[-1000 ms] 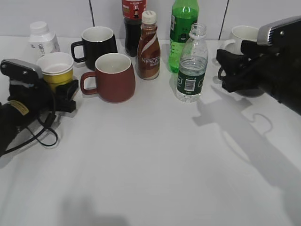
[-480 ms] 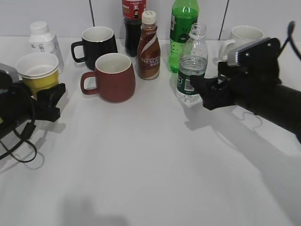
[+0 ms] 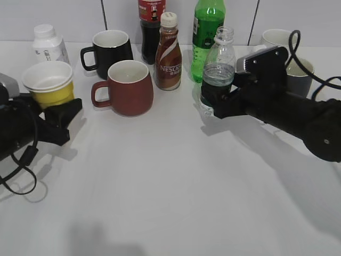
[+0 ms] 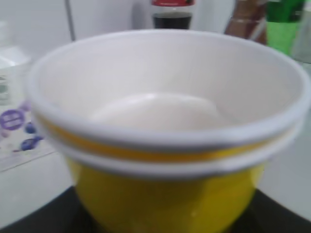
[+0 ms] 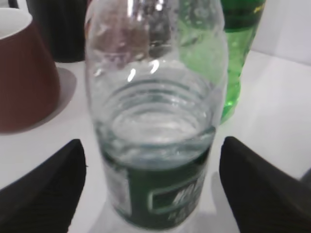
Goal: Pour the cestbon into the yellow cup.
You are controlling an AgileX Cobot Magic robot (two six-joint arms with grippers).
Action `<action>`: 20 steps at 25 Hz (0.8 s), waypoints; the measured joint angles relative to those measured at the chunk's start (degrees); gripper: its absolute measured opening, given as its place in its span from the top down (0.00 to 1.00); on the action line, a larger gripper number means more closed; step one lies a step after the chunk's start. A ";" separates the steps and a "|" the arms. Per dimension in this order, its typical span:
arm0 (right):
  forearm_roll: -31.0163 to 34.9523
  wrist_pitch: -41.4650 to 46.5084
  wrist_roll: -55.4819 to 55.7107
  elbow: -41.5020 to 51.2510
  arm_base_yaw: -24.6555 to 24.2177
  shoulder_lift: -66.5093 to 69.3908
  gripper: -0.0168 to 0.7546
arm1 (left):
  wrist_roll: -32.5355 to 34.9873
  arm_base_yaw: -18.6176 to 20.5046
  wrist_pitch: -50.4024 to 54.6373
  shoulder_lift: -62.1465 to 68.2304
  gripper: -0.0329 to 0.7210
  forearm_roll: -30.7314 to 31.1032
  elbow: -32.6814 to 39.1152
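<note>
Clear plastic, the cestbon (image 3: pixel 218 69) stands right of the Nescafe bottle (image 3: pixel 168 53), now bracketed by the right gripper (image 5: pixel 150 194), whose spread jaws have just arrived but not clamped. Far left, the left gripper (image 3: pixel 63 116) has lifted the yellow cup (image 3: pixel 50 84), so pouring approaches.

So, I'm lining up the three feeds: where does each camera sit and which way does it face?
Exterior: in front, slanting down at table, both arms showing.
Left wrist: behind the left gripper, facing the yellow cup; black edges only.
Right wrist: behind the right gripper, facing the cestbon between its open jaws.
Shared: the wrist views both catch the green bottle.
</note>
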 joint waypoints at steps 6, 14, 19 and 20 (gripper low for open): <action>-0.11 0.00 0.81 -4.63 0.00 3.34 0.14 | -0.34 0.00 0.00 0.00 0.39 5.96 0.00; -1.22 0.00 1.12 -9.64 0.00 7.40 0.15 | -3.34 0.00 0.00 0.00 0.39 11.72 0.00; -1.76 0.05 1.18 -10.23 0.04 8.14 0.30 | -3.63 -2.13 0.00 0.00 0.39 13.92 0.00; -1.76 0.05 1.18 -10.23 0.04 8.14 0.34 | -3.63 -2.82 0.00 0.00 0.39 14.04 0.00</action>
